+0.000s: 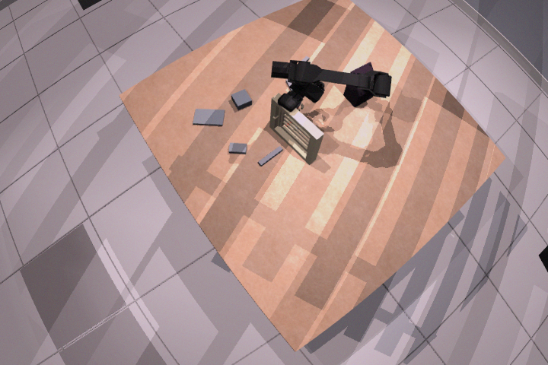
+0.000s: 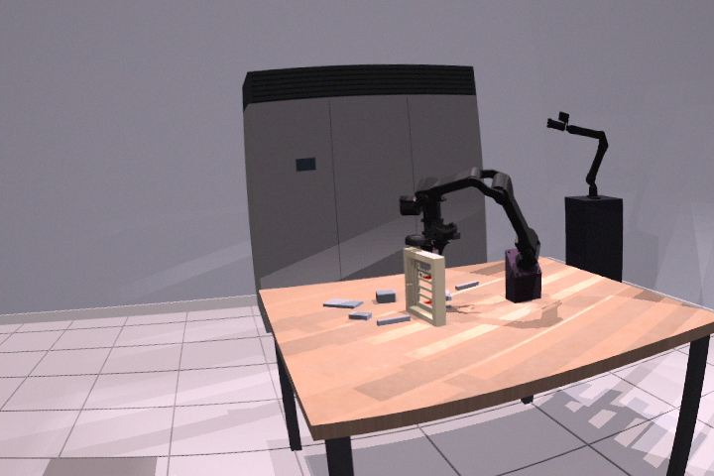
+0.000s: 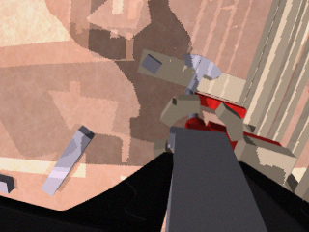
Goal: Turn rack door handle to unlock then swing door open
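Note:
The beige frame (image 1: 315,150) (image 2: 438,292) stands upright on the table. The slatted door appears to sit within it, not swung out. The grey upright handle (image 3: 205,188) is on the arm's side of the door, pointing up toward the wrist camera. Red and beige latch parts (image 3: 222,103) show beyond it. My gripper (image 2: 434,250) (image 3: 201,168) points down close to the frame's upper edge and is shut on the handle, a black finger on each side. The handle's turn angle is hard to tell. In the top view the arm hides the fingertips.
Loose grey blocks lie on the table (image 1: 391,215) (image 2: 481,359): a cube-like block (image 1: 241,99) (image 2: 385,296), a flat plate (image 1: 208,116) (image 2: 342,303), a small block (image 1: 237,147) (image 2: 359,315) and a bar (image 1: 270,156) (image 2: 393,320) beyond the frame. Another bar (image 2: 467,286) (image 3: 68,161) lies on the arm's side.

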Controlling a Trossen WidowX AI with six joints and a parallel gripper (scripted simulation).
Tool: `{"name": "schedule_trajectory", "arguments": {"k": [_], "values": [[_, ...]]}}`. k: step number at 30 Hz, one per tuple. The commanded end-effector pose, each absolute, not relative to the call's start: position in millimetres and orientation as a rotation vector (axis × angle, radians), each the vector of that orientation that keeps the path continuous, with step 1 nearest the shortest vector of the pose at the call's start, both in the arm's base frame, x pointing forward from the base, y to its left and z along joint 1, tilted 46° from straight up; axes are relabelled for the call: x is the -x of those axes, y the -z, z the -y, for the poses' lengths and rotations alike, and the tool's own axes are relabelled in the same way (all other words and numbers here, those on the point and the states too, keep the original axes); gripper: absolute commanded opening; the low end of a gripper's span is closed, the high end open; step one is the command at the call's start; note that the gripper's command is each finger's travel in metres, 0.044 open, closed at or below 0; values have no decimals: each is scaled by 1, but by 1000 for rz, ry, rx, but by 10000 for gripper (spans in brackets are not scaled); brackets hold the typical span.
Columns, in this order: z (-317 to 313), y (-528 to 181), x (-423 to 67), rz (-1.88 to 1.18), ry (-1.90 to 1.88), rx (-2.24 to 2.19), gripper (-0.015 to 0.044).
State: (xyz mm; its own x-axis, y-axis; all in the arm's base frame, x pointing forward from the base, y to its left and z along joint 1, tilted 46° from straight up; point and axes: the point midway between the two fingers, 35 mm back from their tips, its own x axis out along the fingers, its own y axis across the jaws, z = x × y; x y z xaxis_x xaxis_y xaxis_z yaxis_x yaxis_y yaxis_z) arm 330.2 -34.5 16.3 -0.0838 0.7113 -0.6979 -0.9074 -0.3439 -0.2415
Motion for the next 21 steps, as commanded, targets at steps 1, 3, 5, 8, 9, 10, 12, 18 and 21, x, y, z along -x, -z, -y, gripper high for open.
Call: {"name": "schedule_trajectory", "arguments": {"k": [1,3,5,8,9,10,12,18,21], "values": [[35,-16,-330,-300,-1710,905,18],[35,-16,-330,-303,-1709,902,18],[35,-17,-329,-327,-1701,881,18],[35,-17,-326,-381,-1681,833,18],[35,-17,-325,-399,-1674,816,18],[35,-17,-324,-417,-1667,800,18],[34,-18,-322,-454,-1651,766,18],[34,-19,-315,-562,-1602,663,18],[34,-20,-310,-615,-1576,611,18]]}}
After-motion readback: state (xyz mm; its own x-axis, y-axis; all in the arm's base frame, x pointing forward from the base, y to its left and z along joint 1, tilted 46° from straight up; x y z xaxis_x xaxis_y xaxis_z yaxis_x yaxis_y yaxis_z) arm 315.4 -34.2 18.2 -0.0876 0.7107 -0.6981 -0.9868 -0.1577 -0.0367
